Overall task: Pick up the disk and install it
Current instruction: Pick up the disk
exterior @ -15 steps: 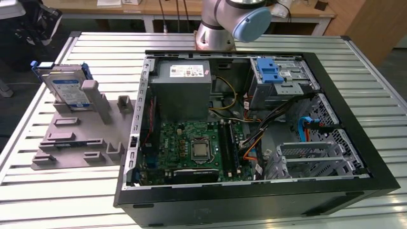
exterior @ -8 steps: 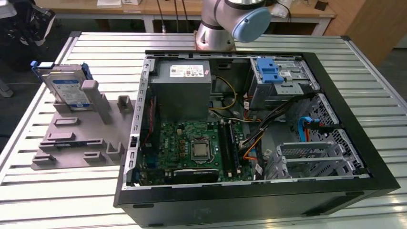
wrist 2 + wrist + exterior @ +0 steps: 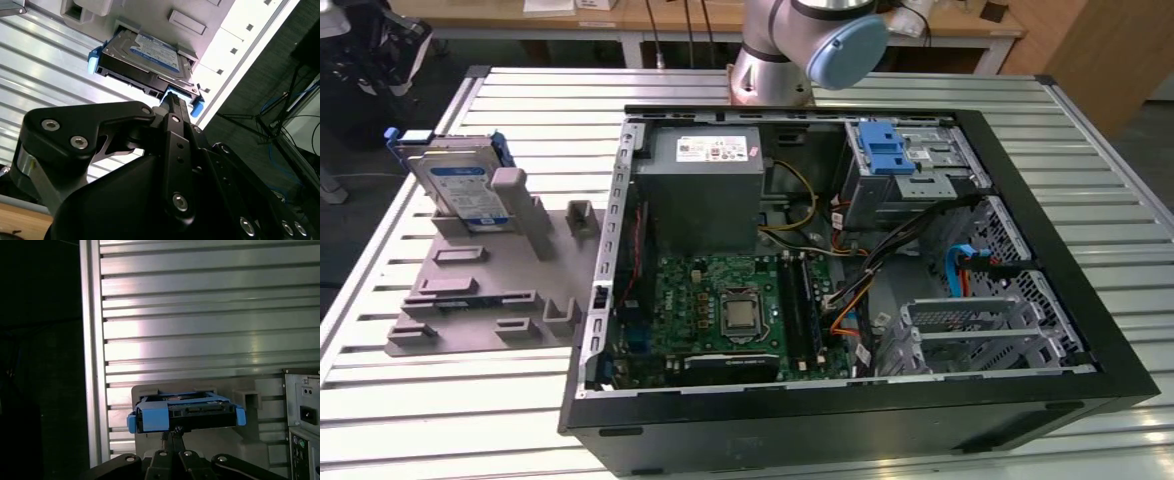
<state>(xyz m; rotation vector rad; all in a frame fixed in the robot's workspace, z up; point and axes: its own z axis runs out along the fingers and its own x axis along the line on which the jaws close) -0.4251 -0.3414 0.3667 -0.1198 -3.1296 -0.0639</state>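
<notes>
The disk [image 3: 460, 185], a silver drive with a blue-and-white label and a blue plastic bracket, stands on edge in a grey holder [image 3: 487, 275] on the table at the exterior view's left. In both wrist views the disk [image 3: 150, 60] [image 3: 185, 412] lies just ahead of my gripper [image 3: 175, 432] [image 3: 172, 102]. The black fingers [image 3: 171, 442] look pressed together, pointing at the disk's bracketed edge, with nothing between them. Whether the tips touch the bracket cannot be made out. The arm's base [image 3: 787, 50] stands behind the computer case.
An open computer case [image 3: 854, 270] lies on the slatted metal table [image 3: 494, 400], showing a green motherboard, a grey power supply [image 3: 700, 185], a blue ribbed latch [image 3: 887, 150] on the drive cage and loose cables. The table edge [image 3: 92, 365] runs near the holder.
</notes>
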